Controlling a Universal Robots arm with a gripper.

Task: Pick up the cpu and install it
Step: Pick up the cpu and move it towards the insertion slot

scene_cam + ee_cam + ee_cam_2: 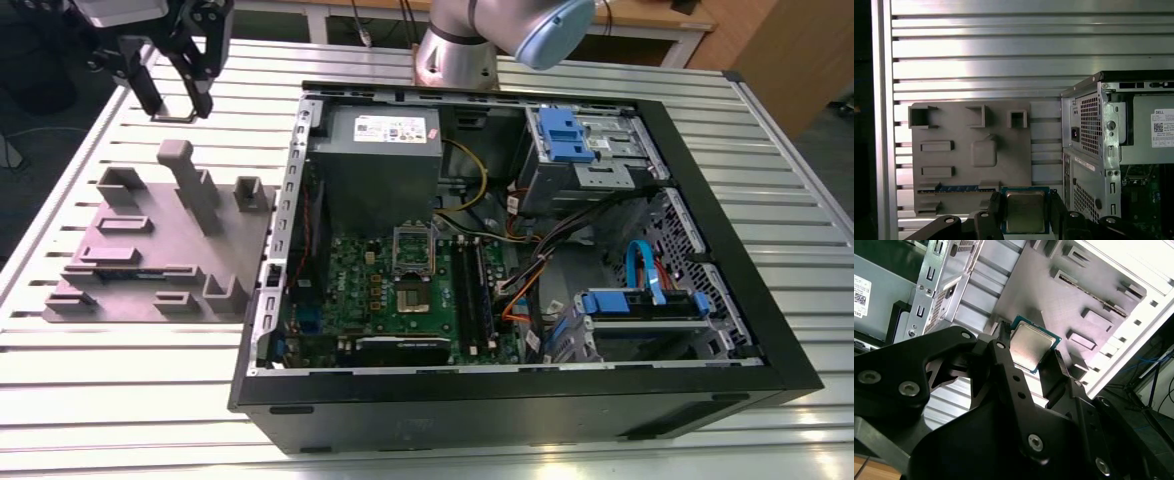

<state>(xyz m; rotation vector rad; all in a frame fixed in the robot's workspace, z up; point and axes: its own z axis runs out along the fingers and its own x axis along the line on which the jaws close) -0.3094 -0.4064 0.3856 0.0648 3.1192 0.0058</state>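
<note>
Silvery metal tops the cpu (1032,346), which is clamped by two opposite edges between the black fingers (1056,372) of the end effector (175,102). Its flat top faces both wrist cameras.

In the exterior view the end effector hangs above the bench (120,390), over the far end of the grey holder tray (160,250) and clear of it. The open computer case (534,410) lies toward that view's right. The socket (412,294) sits on the green board (354,270) inside the case. It is well apart from the held chip, lower down, with the case's side wall between them.
</note>
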